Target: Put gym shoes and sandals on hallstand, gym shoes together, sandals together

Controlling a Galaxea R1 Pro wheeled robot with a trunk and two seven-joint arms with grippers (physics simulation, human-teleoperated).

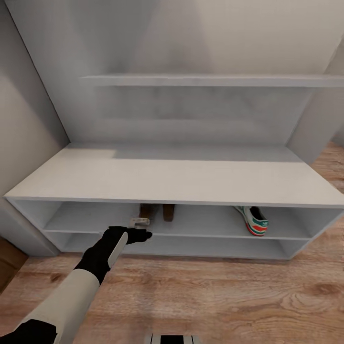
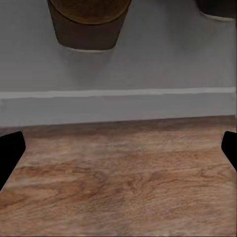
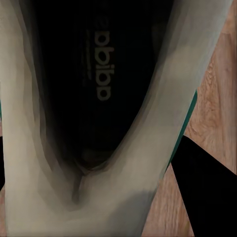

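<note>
Two brown sandals (image 1: 148,210) (image 1: 168,211) stand side by side on the upper open shelf of the pale hallstand (image 1: 172,184), under its bench. One white gym shoe (image 1: 253,220) with green stripes and a red heel sits further right on the same shelf. My left gripper (image 1: 141,229) is at the shelf's front edge, just before the sandals. In the left wrist view it (image 2: 118,153) is open and holds nothing, with a sandal (image 2: 89,24) ahead. My right gripper (image 3: 91,143) is shut on the second gym shoe (image 3: 103,89), whose dark insole faces the camera.
Wood-grain corridor floor (image 1: 215,296) spreads in front of the rack. A lower shelf compartment (image 1: 191,247) lies beneath the shoes, and a floating shelf (image 1: 210,80) hangs above the bench. Walls close in at left (image 1: 24,143) and right (image 1: 320,119).
</note>
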